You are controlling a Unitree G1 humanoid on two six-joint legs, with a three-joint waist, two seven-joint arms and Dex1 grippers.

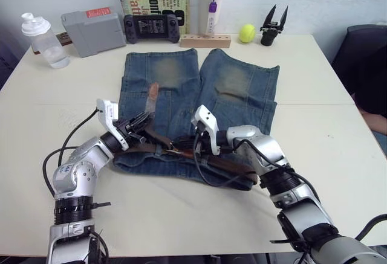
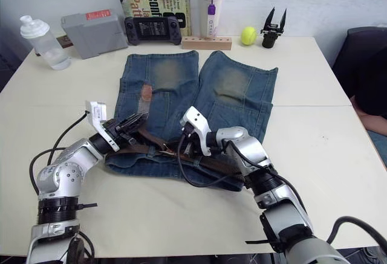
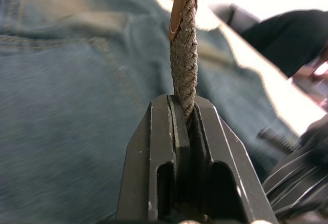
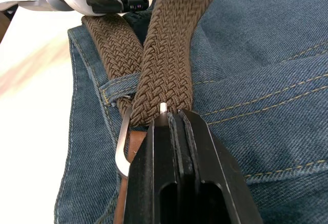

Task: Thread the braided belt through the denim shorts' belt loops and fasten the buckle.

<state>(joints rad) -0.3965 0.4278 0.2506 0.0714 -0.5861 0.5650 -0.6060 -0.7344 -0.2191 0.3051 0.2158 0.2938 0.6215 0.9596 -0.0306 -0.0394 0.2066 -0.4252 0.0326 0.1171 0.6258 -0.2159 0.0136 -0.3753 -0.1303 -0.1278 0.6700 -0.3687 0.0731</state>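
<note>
Braided belt [image 4: 166,55] lies along the waistband of the denim shorts [image 1: 181,80], which are spread flat on the white table [image 1: 326,137]. One strand passes under a belt loop [image 4: 120,83] beside the silver buckle [image 4: 123,149]. The right gripper [image 4: 174,119] is clamped on the buckle's prong. The left gripper [image 3: 185,112] pinches the belt near its tan tip, fingers tight together on the weave.
</note>
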